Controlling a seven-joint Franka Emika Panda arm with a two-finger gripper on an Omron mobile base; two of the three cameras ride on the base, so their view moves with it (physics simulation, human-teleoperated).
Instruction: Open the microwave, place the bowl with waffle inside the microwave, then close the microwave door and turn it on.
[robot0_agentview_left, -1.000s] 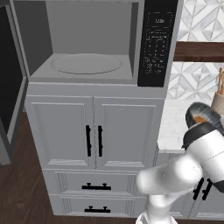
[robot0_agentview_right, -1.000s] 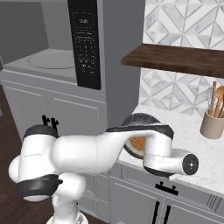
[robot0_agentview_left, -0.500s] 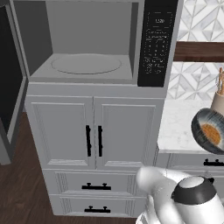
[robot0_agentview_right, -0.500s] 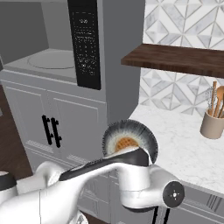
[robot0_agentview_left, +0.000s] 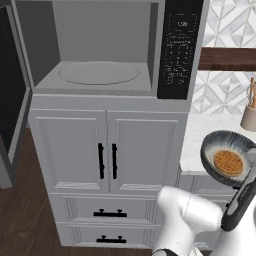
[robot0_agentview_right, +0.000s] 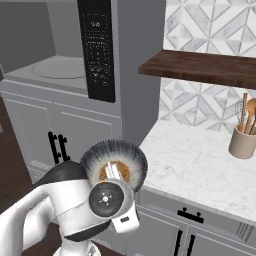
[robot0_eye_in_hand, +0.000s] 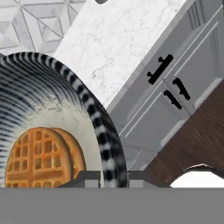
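I see my hand (robot0_eye_in_hand: 105, 177) at the bottom of the hand view, fingers pinched on the rim of the bowl (robot0_eye_in_hand: 65, 118), which is tipped up on edge with the waffle (robot0_eye_in_hand: 41, 155) lying against its inside. In the left base view the bowl (robot0_agentview_left: 227, 157) hangs at right centre, in front of the counter (robot0_agentview_left: 200, 137) edge. The microwave (robot0_agentview_left: 107, 47) fills the upper left, its door (robot0_agentview_left: 12, 100) swung open at the left edge, turntable (robot0_agentview_left: 98, 73) bare.

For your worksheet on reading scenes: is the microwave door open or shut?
Open. The microwave door stands swung out at the left, and the microwave cavity with its turntable is exposed.
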